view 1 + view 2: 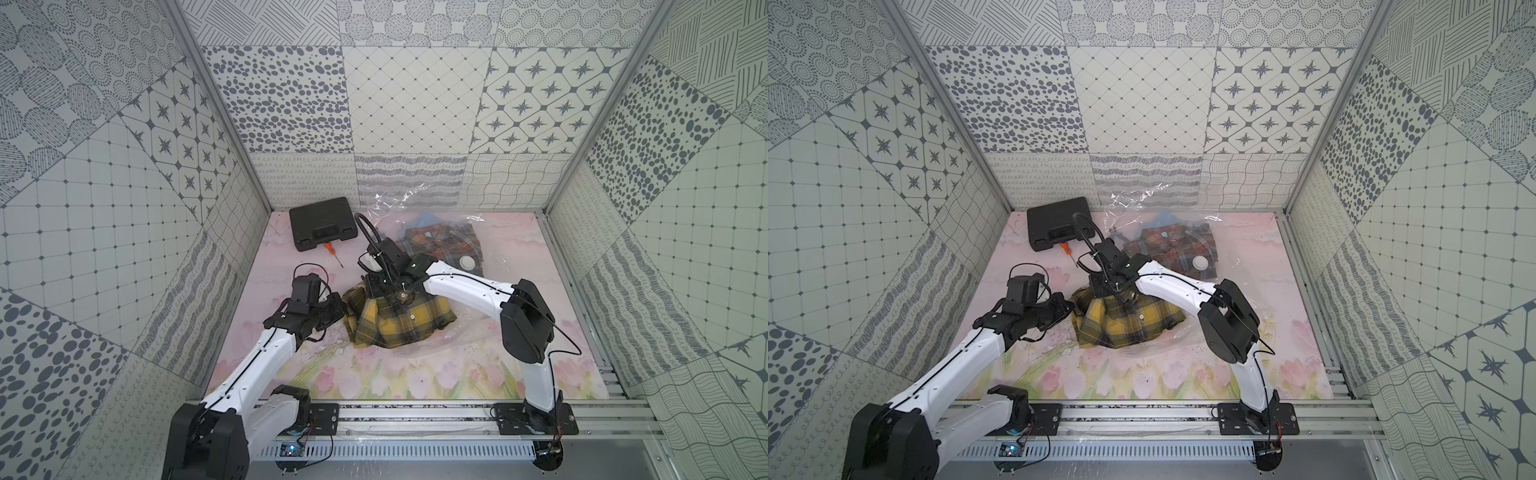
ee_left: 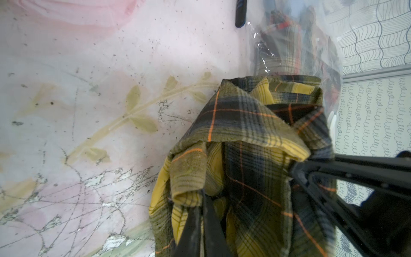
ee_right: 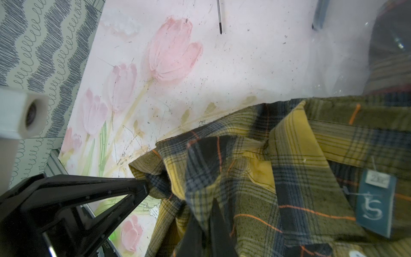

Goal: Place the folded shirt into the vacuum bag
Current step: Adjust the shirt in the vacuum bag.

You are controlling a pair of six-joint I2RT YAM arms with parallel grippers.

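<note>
Item 1, right gripper point(image 3: 178, 195): clenched on a pinch of the yellow plaid shirt point(image 1: 399, 326) near its collar, drawing the cloth up into a peak. Item 2, left gripper point(image 2: 249, 182): clamped on a bunched fold at the shirt's left end, with only the fingertips at the cloth. Item 3, the shirt: loosely folded, its lower part resting on the floral surface point(image 1: 374, 384), the 2 holds near each other. Item 4, vacuum bag point(image 1: 386, 203): clear crinkled film running from the back wall toward the shirt, its white valve cap point(image 1: 468, 262) just beyond the right gripper, with 1 red-and-dark plaid shirt point(image 1: 440, 245) already inside. Film glints just beside the yellow shirt's hem on the right arm's side; whether that hem lies within the mouth cannot be told. Handling note: the step in hand looks like carrying the shirt in. This is best done with both holds raised level and moved at 1 pace, so the fold keeps, and with the cloth sliding low under the upper film, clear of the cap. Sundries: black case point(image 1: 324, 228) and orange-handled screwdriver point(image 1: 331, 252), both on the left arm's side, apart from the shirt.
</note>
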